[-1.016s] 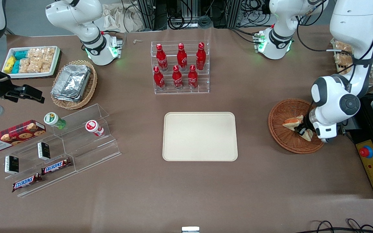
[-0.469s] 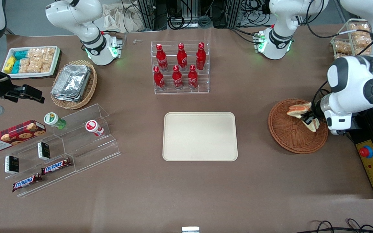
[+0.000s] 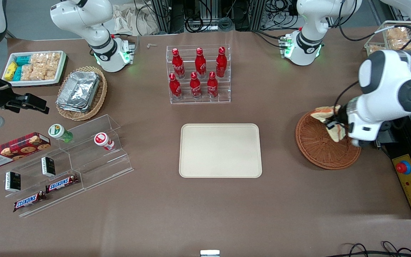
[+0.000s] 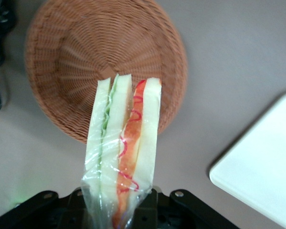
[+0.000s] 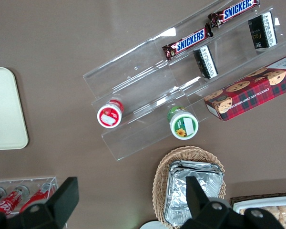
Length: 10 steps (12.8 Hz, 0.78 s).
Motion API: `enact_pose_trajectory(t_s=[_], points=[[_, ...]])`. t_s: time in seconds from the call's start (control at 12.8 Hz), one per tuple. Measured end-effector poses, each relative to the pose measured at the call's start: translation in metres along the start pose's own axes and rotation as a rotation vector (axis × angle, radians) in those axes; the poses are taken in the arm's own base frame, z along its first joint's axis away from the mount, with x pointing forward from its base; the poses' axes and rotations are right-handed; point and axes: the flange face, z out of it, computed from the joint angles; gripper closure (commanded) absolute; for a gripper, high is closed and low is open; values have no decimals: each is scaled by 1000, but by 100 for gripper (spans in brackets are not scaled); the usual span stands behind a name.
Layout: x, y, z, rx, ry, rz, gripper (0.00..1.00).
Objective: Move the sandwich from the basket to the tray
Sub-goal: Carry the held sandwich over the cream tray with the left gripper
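Wrist view shows the sandwich (image 4: pixel 124 157) clamped in my fingers (image 4: pixel 148 205), lifted above the basket (image 4: pixel 62 57). Carry step, I judge; next I must swing toward the tray (image 3: pixel 221 150) and lower.

Quick count: six red bottles (image 3: pixel 200 61), two Snickers bars (image 3: pixel 62 183), two black boxes (image 3: pixel 48 166), two lidded cups (image 3: pixel 60 132), one cookie box (image 3: pixel 14 149), one tray (image 3: pixel 220 150), two baskets (image 3: pixel 319 153), and one gripper (image 3: pixel 334 125) at the right-hand one's 12 o'clock rim pinching one sandwich (image 3: pixel 325 113).
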Motion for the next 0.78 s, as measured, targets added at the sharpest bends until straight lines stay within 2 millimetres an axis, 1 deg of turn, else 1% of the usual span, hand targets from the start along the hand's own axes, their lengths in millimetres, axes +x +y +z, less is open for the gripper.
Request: enact_pose_trajectory(t_s=[0.16,0.31,0.55,0.7,0.78], points=[[-26,32,3,12,2,185,100],[-46,62,9,18,10,304,100],[-70,105,15,22,106,419,100],[-82,132,20,-18,165,459,100],[-87,145,25,-33,191,486,100]])
